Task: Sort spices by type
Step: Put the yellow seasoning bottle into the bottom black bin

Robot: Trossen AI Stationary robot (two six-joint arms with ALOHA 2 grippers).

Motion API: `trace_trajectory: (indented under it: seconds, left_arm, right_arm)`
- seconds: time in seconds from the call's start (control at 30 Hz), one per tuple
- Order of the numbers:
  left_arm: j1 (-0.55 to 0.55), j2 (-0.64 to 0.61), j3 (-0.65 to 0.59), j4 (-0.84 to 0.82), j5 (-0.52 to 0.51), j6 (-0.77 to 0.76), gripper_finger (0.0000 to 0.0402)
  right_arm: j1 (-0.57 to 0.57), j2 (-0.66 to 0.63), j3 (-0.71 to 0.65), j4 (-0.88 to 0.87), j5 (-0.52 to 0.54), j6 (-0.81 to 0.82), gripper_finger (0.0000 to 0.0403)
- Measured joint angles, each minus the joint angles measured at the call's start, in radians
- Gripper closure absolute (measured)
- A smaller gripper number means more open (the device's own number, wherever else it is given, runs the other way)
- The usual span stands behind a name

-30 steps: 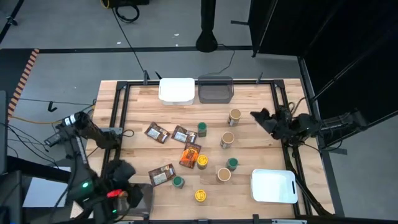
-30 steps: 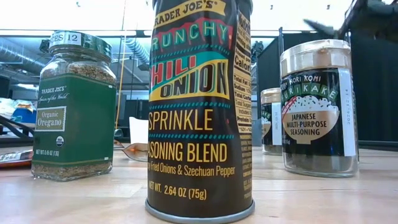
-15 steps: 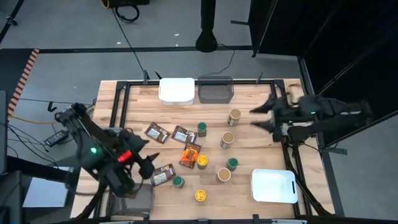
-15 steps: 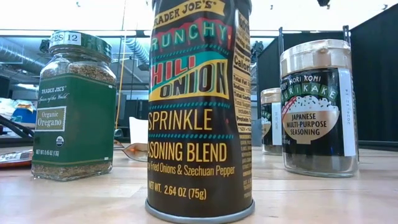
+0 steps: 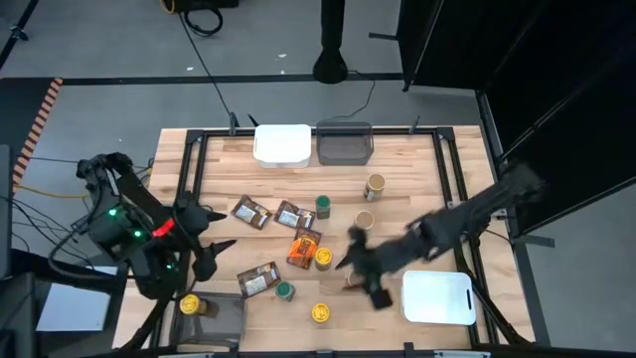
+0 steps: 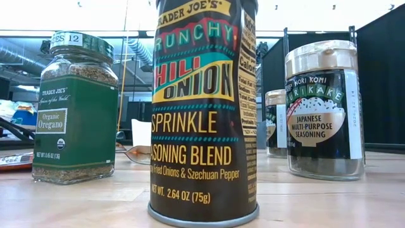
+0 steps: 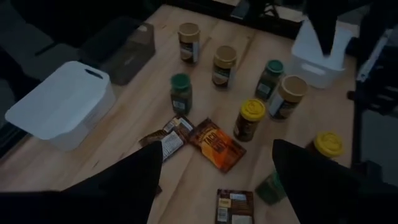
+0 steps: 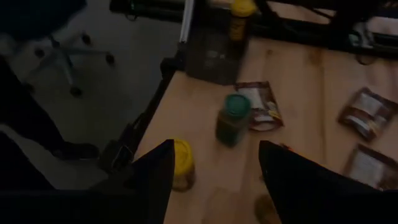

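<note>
The spices lie spread over the middle of the table. Brown packets (image 5: 250, 212) (image 5: 290, 215) (image 5: 258, 279) and an orange packet (image 5: 303, 247) lie flat. Jars with green lids (image 5: 323, 206) (image 5: 285, 290), tan lids (image 5: 375, 186) (image 5: 364, 221) and yellow lids (image 5: 324, 259) (image 5: 321, 312) stand upright. One more yellow-lidded jar (image 5: 189, 305) stands in the grey tray (image 5: 221, 320) at the near left corner. My left gripper (image 5: 214, 231) hovers open above the table's left side. My right gripper (image 5: 348, 257) hangs open over the jars in the middle, hiding some of them.
A white tray (image 5: 281, 144) and a grey tray (image 5: 344, 144) sit at the far edge, and another white tray (image 5: 437, 298) at the near right. In the low view a tall chili onion can (image 6: 202, 111) stands between an oregano jar (image 6: 76, 107) and a furikake jar (image 6: 323, 107).
My right arm has swung from the table's right edge toward the middle and near side, over the jars. My left gripper has risen from the near left corner tray and moved toward the far edge. A yellow-lidded jar now shows in that tray.
</note>
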State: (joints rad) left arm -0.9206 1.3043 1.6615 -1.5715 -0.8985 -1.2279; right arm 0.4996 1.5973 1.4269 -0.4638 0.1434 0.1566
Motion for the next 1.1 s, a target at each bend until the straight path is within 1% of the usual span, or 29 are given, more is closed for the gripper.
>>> trace_trajectory:
  seconds: [0.13,0.27,0.37,0.47,0.63,0.73,0.87,1.1]
  left_arm:
    - [-0.033,-0.012,0.0,0.0,-0.004,0.046,0.0092]
    - [-0.043,-0.013,0.0,0.0,-0.023,0.093,0.0092]
    - [-0.044,-0.013,-0.001,0.0,-0.025,0.095,0.0092]
    - [-0.043,-0.013,-0.001,0.0,-0.025,0.095,0.0092]
    - [-0.043,-0.013,-0.001,0.0,-0.026,0.101,0.0092]
    - [-0.044,-0.013,-0.001,0.001,-0.029,0.102,0.0092]
    - [-0.044,-0.013,-0.001,0.0,-0.032,0.102,0.0092]
    - [-0.044,-0.013,-0.012,0.001,-0.036,0.102,0.0092]
  right_arm:
    - [0.038,0.172,0.137,-0.001,0.045,0.026,0.0141]
    - [0.06,0.31,0.255,-0.039,0.067,0.028,0.0117]
    - [0.069,0.388,0.309,-0.077,0.066,0.03,0.0099]
    - [0.07,0.441,0.323,-0.076,0.018,0.066,0.0085]
    - [0.069,0.466,0.319,-0.07,-0.004,0.119,0.0079]
    - [0.069,0.463,0.311,-0.085,0.027,0.117,0.0083]
    - [0.069,0.473,0.309,-0.113,0.016,0.112,0.0086]
    - [0.067,0.497,0.302,-0.145,0.04,0.122,0.0076]
